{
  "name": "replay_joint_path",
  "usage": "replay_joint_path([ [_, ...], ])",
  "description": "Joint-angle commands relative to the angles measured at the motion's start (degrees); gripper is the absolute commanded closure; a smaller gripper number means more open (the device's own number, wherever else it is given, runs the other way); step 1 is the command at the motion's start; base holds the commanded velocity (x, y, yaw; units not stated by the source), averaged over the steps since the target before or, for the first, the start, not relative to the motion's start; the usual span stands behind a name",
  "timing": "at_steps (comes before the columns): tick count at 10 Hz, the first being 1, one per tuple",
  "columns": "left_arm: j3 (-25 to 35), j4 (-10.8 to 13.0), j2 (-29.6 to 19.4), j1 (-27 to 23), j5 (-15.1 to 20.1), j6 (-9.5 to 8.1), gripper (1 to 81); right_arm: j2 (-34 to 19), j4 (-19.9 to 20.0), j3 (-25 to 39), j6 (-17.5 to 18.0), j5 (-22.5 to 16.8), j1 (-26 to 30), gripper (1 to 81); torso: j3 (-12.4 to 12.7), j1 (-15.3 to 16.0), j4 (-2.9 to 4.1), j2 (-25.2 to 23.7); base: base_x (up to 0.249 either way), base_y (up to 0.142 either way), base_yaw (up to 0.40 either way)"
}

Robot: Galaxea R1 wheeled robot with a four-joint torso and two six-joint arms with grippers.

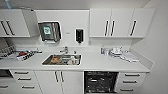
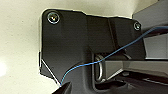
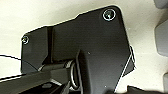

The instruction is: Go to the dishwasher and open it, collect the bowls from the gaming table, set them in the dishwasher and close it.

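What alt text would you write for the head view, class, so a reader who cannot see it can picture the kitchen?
An open dishwasher shows its dark racks under a white kitchen counter. To its left, a steel sink holds dishes. White cupboards hang above, and a paper towel dispenser is on the wall.

Open dishwasher (image 1: 100, 82), dark interior with racks, under the white counter.

Steel sink (image 1: 61, 60) holds what may be dishes; soap dispenser (image 1: 79, 35) above.

Dishwasher (image 1: 100, 82) under counter (image 1: 100, 65), right of sink (image 1: 61, 60).
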Motion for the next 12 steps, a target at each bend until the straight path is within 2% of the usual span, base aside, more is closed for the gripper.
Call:
replay_joint_path([
  [1, 0.42, 0.38, -0.79, -2.18, 3.19, -0.03, 1.0, -0.6, -0.66, -0.23, -0.1, -2.12, 2.75, 1.0, -0.02, -2.96, 0.0, 5.53, 0.0, 0.0, 0.0],
  [2, 0.42, 0.47, -0.7, -2.18, 3.19, 0.06, 1.0, -0.6, -0.57, -0.23, -0.1, -2.21, 2.83, 1.0, 0.22, -1.18, 0.0, 1.82, 0.0, 0.0, 0.0],
  [7, -5.47, 0.38, 2.98, -2.18, 3.28, 0.15, 1.0, -0.25, -0.48, -0.67, -0.19, -2.56, 2.49, 1.0, 0.63, -2.34, 0.0, 3.28, 0.0, 0.0, 0.0],
  [12, -5.65, 0.56, 2.99, -2.18, 3.36, 0.24, 1.0, 0.01, -0.4, -0.76, -0.19, -2.56, 2.31, 1.0, 0.68, -2.45, 0.0, 3.3, -0.028, 0.0, 0.0],
])
